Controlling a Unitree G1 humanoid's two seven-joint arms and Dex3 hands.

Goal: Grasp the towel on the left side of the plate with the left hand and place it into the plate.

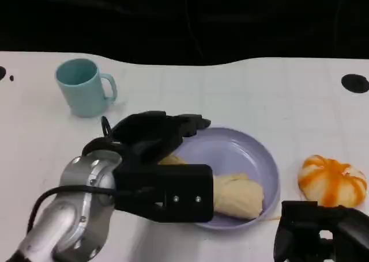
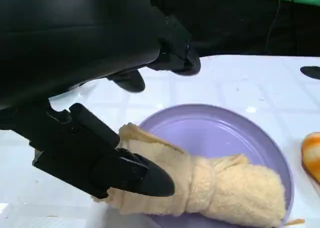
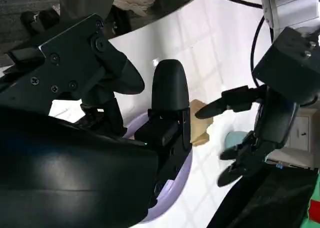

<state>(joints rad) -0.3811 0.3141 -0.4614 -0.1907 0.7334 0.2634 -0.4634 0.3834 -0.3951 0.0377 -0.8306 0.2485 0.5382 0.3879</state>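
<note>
The left hand's (image 1: 158, 158) fingers (image 2: 145, 175) are spread apart over the near-left edge of the plate (image 1: 253, 152). In the left wrist view one lower finger lies against the end of the towel (image 2: 220, 188) and the upper ones hang above it with clear space between, so the hand looks to be holding nothing, or at most touching the cloth. The towel is a rolled cream bundle lying in the plate along its near side, with one loose end draped over the left rim toward the hand.

The placing looks nearly complete, and the risks sit in the withdrawal. The lower finger touches that loose end, so a pull-back along the table could snag the cloth and drag the roll back over the rim. The plate is shallow and light-looking; a finger catching its edge might tip or slide it. A lift straight up before retreating seems safer.

The right hand (image 1: 323, 236) is held raised above the near-right of the table, and whether its fingers are curled or apart cannot be told. A pumpkin (image 1: 332, 180) sits just right of the plate, and a cup (image 1: 83, 87) stands well behind the left hand, near enough that a wide swing back might brush it.
</note>
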